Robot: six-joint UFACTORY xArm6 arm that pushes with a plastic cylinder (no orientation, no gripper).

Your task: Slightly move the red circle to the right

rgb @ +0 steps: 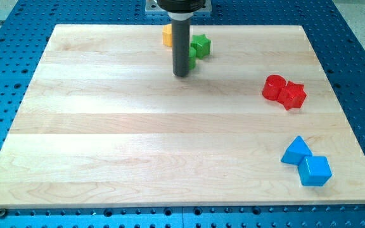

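The red circle (274,87) lies on the wooden board (138,145) at the view's right. A red star-shaped block (293,95) touches its right side. My tip (181,75) rests on the board near the view's top centre, far to the left of the red circle. The rod stands just in front of a green block (192,61), which it partly hides.
A green star block (201,45) and a yellow block (167,35) sit at the top edge by the rod. A blue triangle (295,151) and a blue cube (314,170) lie together at the lower right. Blue perforated table (5,57) surrounds the board.
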